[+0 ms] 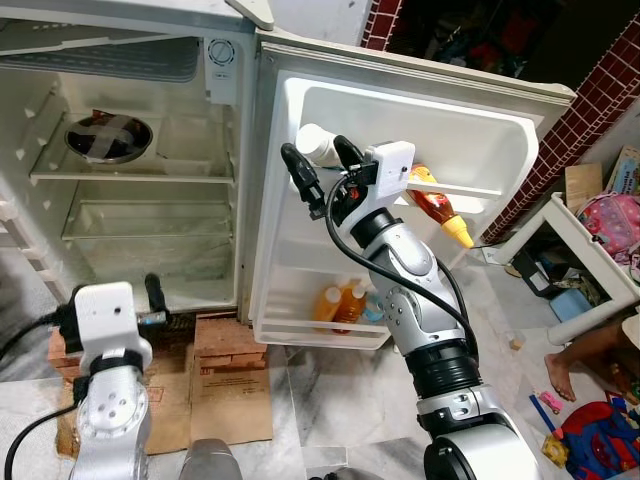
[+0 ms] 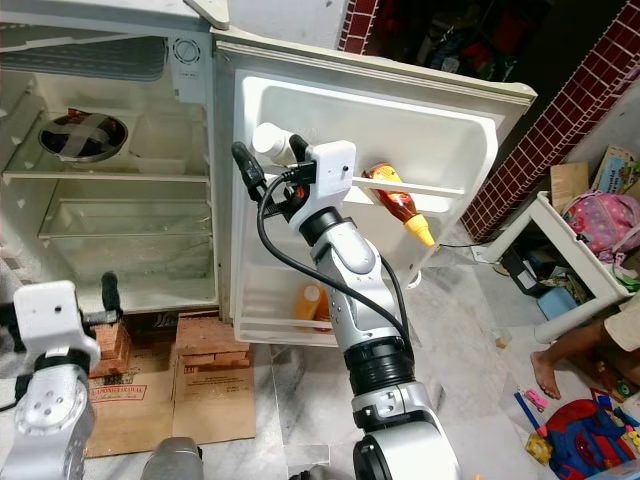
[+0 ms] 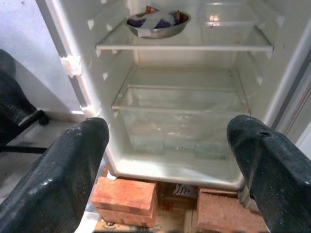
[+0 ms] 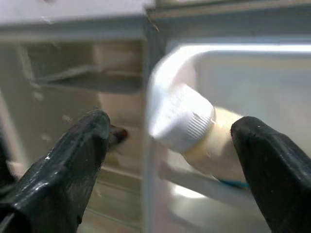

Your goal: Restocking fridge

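- Left eye view: the fridge (image 1: 120, 270) stands open, its door (image 1: 500, 130) swung out to the right; the right hand (image 1: 322, 165) is raised to the door's upper shelf (image 1: 470, 188), at its left end.
- Right hand state: fingers spread apart, gripping nothing; the white-capped bottle (image 1: 316, 143) lies between them, and whether either finger touches it cannot be told.
- Right wrist view: the bottle's cap (image 4: 182, 121) points towards the hand's left finger (image 4: 73, 165), the cream body running back towards the right finger (image 4: 272, 170); the long axis appears tilted, lying across the gap rather than upright.
- Judgement: the bottle seems to lean on the shelf rail; any closing or withdrawal turns on that tilt.
- Other stock on the door: a sauce bottle (image 1: 440, 208) lying slantwise on the same shelf, to the right; orange bottles (image 1: 340, 305) in the lower bin.
- Left hand (image 1: 150, 300): low, near the fridge's base; fingers wide open, empty; well apart from the bottle, so the right hand is much the nearer.
- Main compartment: a metal bowl (image 1: 108, 137) on the top shelf.
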Motion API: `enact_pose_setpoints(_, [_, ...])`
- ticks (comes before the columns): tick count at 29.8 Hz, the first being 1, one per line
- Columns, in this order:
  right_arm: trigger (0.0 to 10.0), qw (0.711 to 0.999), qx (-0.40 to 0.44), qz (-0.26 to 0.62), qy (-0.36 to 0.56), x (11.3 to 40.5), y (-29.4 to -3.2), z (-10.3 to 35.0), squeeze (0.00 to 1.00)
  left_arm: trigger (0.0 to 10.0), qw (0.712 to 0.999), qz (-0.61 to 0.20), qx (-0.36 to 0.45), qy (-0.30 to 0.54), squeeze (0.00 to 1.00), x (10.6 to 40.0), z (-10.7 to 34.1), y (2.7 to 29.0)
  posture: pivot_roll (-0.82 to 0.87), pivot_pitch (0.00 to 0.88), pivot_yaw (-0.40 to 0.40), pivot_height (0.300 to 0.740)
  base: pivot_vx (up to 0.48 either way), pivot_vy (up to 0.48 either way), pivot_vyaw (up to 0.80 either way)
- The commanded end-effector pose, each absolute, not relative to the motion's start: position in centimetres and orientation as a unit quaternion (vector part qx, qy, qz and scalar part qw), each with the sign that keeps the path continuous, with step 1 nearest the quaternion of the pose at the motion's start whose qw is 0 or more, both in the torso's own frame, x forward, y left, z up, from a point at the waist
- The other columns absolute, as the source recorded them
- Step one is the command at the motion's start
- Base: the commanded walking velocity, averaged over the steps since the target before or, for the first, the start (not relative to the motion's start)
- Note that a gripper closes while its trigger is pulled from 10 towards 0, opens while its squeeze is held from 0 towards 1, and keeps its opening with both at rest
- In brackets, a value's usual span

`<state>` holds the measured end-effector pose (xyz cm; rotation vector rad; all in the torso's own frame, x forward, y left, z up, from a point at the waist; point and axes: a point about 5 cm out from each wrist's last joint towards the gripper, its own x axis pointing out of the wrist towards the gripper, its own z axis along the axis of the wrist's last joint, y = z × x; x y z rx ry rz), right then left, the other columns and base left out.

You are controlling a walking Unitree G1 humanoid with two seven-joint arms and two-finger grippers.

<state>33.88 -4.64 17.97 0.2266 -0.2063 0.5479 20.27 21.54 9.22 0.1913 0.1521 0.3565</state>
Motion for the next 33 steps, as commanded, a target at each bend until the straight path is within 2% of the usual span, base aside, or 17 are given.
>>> enact_pose_setpoints(1, [10.0, 0.959, 0.097, 0.249, -0.099, 34.4, -4.4, 18.2, 0.0, 10.0, 0.979, 0.165, 0.094, 0.07, 0.0, 20.5, 9.5, 21.1, 0.22, 0.0, -0.14, 0.74, 0.0, 0.0, 0.0])
enact_pose_setpoints(5, [10.0, 0.96, 0.103, 0.234, -0.116, 34.5, -4.4, 18.8, 0.0, 10.0, 0.985, 0.135, 0.084, 0.069, 0.0, 21.2, 9.6, 20.1, 0.23, 0.0, -0.129, 0.74, 0.0, 0.0, 0.0])
enact_pose_setpoints(9, [10.0, 0.957, 0.139, 0.222, -0.127, 33.6, -6.3, 18.5, 0.0, 10.0, 0.989, 0.074, 0.095, 0.08, 0.0, 21.4, 9.0, 19.3, 0.22, 0.0, -0.103, 0.74, 0.0, 0.0, 0.0])
enact_pose_setpoints(18, [10.0, 0.95, 0.138, 0.247, -0.128, 30.4, -9.7, 17.6, 0.0, 10.0, 0.991, 0.068, 0.095, 0.062, 0.0, 21.8, 9.1, 19.3, 0.17, 0.0, -0.067, 0.74, 0.0, 0.0, 0.0])
enact_pose_setpoints(25, [10.0, 0.968, 0.107, 0.204, -0.1, 28.6, -11.8, 15.8, 0.0, 10.0, 0.991, 0.065, 0.092, 0.067, 0.0, 21.6, 8.4, 19.0, 0.14, 0.0, -0.058, 0.74, 0.0, 0.0, 0.68])
enact_pose_setpoints(33, [10.0, 0.975, 0.103, 0.181, -0.08, 28.5, -11.9, 14.8, 0.0, 10.0, 0.99, 0.073, 0.096, 0.067, 0.0, 21.6, 8.3, 19.2, 0.16, 0.0, -0.068, 0.74, 0.0, 0.0, 0.8])
